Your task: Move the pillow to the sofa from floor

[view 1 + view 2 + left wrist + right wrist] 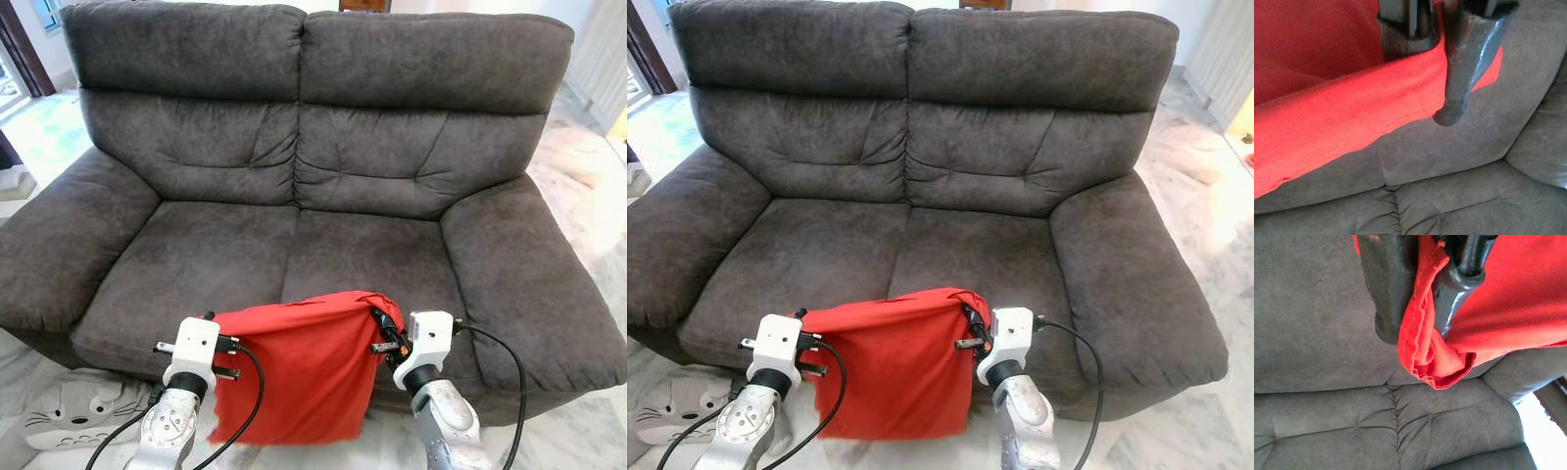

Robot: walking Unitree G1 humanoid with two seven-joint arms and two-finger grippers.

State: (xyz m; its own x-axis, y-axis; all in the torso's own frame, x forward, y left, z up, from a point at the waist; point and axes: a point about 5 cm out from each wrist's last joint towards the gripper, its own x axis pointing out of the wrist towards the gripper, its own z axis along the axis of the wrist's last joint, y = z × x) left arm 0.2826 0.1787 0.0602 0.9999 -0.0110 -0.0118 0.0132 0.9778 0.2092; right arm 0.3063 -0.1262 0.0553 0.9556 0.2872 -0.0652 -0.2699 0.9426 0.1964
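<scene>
Over the front edge of the sofa [294, 245], the red cloth [294, 377] hangs limp, light and floppy, each top corner pinched tight by the left claw [231, 345] and right claw [384, 328], sensible holds for something this soft.

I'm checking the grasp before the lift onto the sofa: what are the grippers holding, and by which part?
Both hold the red cloth: the left gripper and the right gripper each pinch one upper corner of its fabric.
</scene>
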